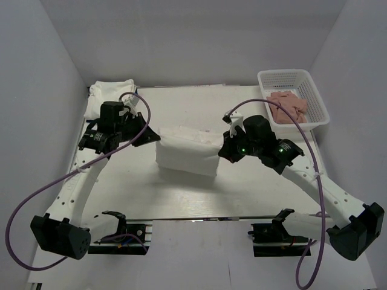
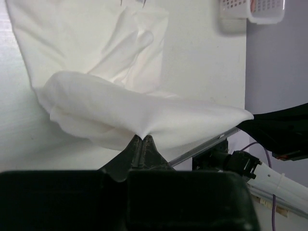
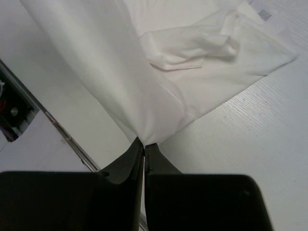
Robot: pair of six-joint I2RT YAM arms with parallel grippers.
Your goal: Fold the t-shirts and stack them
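Nearest, at mid-table [image 1: 242, 193], a white t-shirt [image 1: 186, 154] is stretched between the two grippers, with its lower part draping down onto the tabletop. The left gripper [image 2: 143, 143] is clenched on a pinch of the fabric. Its wrist camera shows the fingers pressed together with cloth gathered into the seam between them and a soft fold billowing just beyond. The right gripper [image 3: 144, 146] is likewise clamped on the shirt's other end, its jaws closed to a thin line around a bunched corner.

Only the right wrist view shows a small grey printed mark [image 3: 263, 13] on the part of the shirt lying flat farther out. Only the overhead camera takes in the far left corner, where a folded white bundle [image 1: 112, 90] lies behind the left arm. At the far right stands a white plastic basket [image 1: 320, 103] holding a pinkish cloth [image 1: 289, 106]. The left wrist camera catches just a corner of that basket and a sliver of what is in it.
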